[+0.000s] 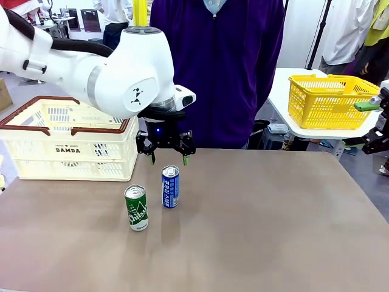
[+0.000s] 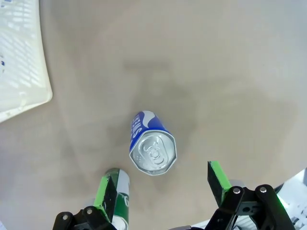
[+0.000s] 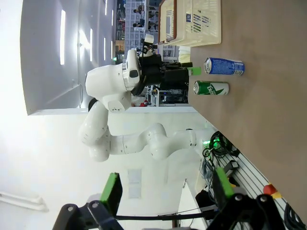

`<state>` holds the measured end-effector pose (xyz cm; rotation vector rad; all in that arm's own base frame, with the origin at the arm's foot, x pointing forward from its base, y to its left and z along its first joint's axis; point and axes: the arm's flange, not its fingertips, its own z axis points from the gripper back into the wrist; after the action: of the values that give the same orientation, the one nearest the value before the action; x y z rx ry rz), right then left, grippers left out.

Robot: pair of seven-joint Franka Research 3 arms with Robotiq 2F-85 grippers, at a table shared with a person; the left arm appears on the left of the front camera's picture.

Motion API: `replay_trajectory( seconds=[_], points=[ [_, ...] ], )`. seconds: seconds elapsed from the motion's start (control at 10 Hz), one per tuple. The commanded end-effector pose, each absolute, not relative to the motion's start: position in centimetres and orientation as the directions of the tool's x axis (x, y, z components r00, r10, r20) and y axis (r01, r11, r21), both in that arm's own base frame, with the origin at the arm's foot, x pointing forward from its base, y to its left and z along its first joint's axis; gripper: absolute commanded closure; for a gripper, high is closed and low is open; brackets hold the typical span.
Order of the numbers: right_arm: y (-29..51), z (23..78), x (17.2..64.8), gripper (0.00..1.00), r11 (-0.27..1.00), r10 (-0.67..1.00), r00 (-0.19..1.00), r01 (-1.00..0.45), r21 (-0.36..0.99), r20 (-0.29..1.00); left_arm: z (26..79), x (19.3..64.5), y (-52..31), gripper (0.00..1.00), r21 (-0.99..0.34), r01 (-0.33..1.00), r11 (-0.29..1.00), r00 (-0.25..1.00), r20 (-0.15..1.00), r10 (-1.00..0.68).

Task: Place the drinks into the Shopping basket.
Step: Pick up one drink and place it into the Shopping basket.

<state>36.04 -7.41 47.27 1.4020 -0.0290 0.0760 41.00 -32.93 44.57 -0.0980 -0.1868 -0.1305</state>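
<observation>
Above the blue can [image 1: 171, 187], the left claw [image 1: 168, 160] hangs downward, spread wide.

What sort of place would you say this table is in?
Probably a robotics lab staged as a shop: a white robot arm hangs over a blue can and a green can beside a Shopping basket; a yellow mesh basket sits on a side table.

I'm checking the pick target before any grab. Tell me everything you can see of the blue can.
The blue can is a slim metal drink can, blue with white lettering and a silver top whose tab looks unopened. It stands upright on the brown table, just right of and a little beyond the green can, apart from it. The left gripper hangs open right above it, not touching.
</observation>
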Motion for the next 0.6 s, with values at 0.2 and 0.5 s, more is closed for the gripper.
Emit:
replay_trajectory(
  seconds=[0.2,0.5],
  points=[
    [-7.6,47.7,36.0,0.0,0.179,0.048,0.998,-0.058,0.982,0.05,41.4,42.5,-33.3,0.0,-0.072,0.095,0.993,0.991,0.102,-0.087],
    [-7.6,47.7,36.0,0.0,0.179,0.048,0.998,-0.058,0.982,0.05,38.5,42.3,-33.9,0.0,-0.077,0.108,0.991,0.994,0.014,-0.108]
  ],
)
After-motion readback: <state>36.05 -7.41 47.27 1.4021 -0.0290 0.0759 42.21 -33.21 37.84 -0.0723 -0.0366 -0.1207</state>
